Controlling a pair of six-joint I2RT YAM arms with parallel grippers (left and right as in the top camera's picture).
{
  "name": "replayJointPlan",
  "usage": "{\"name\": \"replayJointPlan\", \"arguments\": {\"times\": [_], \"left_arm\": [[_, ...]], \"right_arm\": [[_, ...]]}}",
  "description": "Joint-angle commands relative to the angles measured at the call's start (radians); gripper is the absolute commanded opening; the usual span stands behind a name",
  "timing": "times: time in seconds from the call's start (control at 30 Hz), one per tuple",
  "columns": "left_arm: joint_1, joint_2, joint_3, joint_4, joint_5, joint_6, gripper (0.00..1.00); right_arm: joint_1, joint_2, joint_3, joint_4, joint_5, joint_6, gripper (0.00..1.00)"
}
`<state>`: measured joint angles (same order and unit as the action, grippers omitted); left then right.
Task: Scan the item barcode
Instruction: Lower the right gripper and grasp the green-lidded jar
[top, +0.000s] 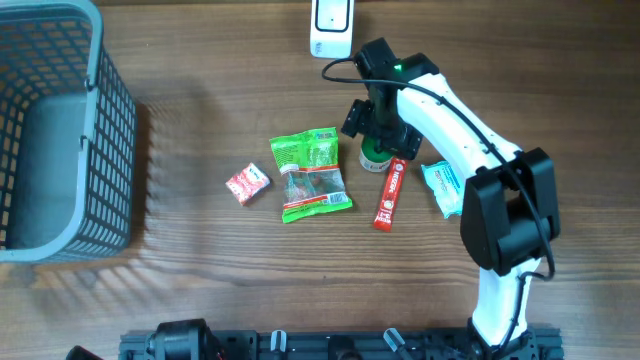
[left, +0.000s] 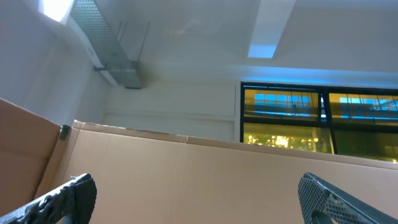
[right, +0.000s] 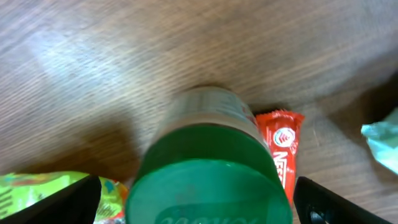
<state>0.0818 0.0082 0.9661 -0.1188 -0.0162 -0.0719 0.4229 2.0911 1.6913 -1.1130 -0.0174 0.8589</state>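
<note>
Round green-lidded jar (right: 208, 180) stands upright between the fingers of the right pincer (right: 199, 202), which are spread apart and unclamped. Judged step: grasping. Next: close, then carry the jar to the white scanner (top: 332, 25) beyond the pincer.

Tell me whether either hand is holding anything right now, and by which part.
Nothing is held. The right hand straddles the green-lidded jar, fingers spread clear of it; the left hand is empty.
</note>
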Motion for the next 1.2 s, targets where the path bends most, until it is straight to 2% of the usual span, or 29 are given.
{"name": "replayJointPlan", "arguments": {"times": [0.0,0.37,0.43,0.57,0.73,0.83,0.93,1.17], "left_arm": [[0.008,-0.003,0.003,0.003,0.013,0.012,1.0],[0.008,-0.003,0.003,0.002,0.013,0.012,1.0],[0.008,-0.003,0.002,-0.001,0.013,0.012,1.0],[0.008,-0.003,0.002,-0.003,0.013,0.012,1.0],[0.008,-0.003,0.002,-0.004,0.013,0.012,1.0],[0.008,-0.003,0.002,0.0,0.012,0.012,1.0],[0.008,-0.003,0.003,-0.005,0.012,0.012,1.0],[0.008,-0.003,0.003,-0.129,0.012,0.012,1.0]], "right_arm": [[0.008,0.06,-0.005,-0.016,0.016,0.114,0.99],[0.008,0.139,-0.005,0.041,0.016,0.165,0.98],[0.009,0.155,-0.005,0.058,0.017,0.164,0.94],[0.009,0.157,-0.005,0.059,0.017,0.165,0.8],[0.009,0.157,-0.005,0.055,-0.005,0.159,0.75],[0.002,0.157,0.008,0.046,-0.069,0.084,0.71],[-0.006,0.156,0.06,-0.038,-0.117,0.002,0.67],[-0.008,0.138,0.309,-0.408,-0.156,-0.22,0.67]]}}
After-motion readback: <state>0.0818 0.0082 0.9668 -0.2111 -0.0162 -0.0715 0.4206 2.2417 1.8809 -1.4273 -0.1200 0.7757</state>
